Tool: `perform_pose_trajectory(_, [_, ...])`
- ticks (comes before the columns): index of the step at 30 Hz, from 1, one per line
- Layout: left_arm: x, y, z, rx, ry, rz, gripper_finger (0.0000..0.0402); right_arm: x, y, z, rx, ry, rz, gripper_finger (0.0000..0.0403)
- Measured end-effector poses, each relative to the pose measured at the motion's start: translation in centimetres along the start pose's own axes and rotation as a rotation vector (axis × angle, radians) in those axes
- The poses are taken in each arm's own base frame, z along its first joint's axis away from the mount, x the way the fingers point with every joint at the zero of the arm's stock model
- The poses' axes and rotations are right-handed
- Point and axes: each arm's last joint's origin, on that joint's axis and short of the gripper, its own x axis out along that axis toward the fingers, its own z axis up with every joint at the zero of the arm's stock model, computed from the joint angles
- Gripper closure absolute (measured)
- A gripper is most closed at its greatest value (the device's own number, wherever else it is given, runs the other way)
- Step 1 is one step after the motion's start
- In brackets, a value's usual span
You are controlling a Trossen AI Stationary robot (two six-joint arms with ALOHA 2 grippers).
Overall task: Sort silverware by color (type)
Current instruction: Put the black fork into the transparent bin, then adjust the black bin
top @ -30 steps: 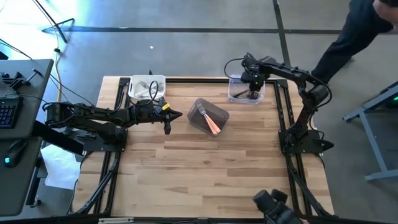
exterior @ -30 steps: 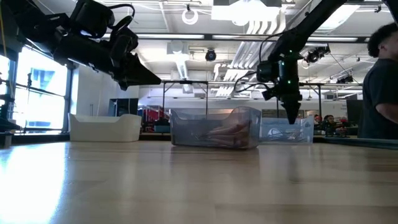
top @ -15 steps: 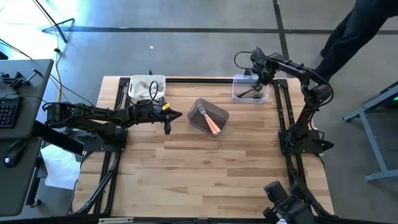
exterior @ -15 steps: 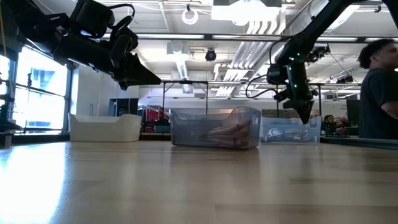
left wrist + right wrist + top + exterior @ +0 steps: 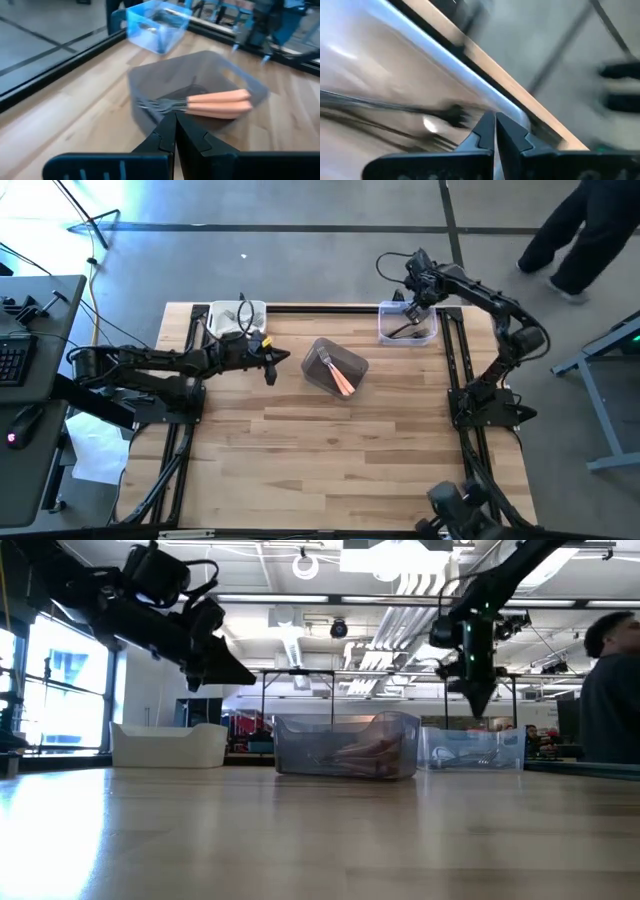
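Note:
Two forks with orange handles lie in the grey tub at the table's middle. Dark-handled forks lie in the clear bluish tub at the far right. My left gripper hangs shut above the table just left of the grey tub, pointing at it, and holds nothing. My right gripper is shut and hangs a little above the clear tub, near its far rim, pointing steeply down. The right wrist view is blurred; the shut fingers hold nothing.
A white tub stands at the far left, behind my left arm. A black frame runs along the table's far edge. A person walks past the far right corner. Bare wood fills the near half.
My right gripper has risen out of the clear tub, rolled about its own line and drifted toward the table's far right corner. The clear tub has slid a little toward the right edge. The person has walked on to the right.

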Motion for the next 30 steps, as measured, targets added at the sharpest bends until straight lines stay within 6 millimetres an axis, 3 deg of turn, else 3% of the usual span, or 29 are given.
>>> perform_pose_trajectory(5, [0.1,2.0,1.6,-0.006,0.017,-0.012,0.0401,-3.6,4.3,-0.2,-0.014,-0.296,0.224,0.0403])
perform_pose_trajectory(12, [0.8,3.1,3.1,-0.005,0.032,-0.098,0.0402,-4.4,11.6,1.1,0.013,-0.599,0.431,0.0403])
perform_pose_trajectory(17, [1.1,3.1,2.7,-0.023,0.064,-0.082,0.0402,-4.2,14.7,4.3,-0.033,-0.582,0.462,0.0403])
perform_pose_trajectory(23, [1.2,2.8,2.5,-0.027,0.077,-0.079,0.0401,-1.4,16.9,7.8,-0.079,-0.425,0.480,0.0403])
perform_pose_trajectory(30, [1.3,2.3,2.3,-0.014,0.090,-0.086,0.0401,-1.0,20.0,9.9,-0.158,-0.362,0.575,0.0403])
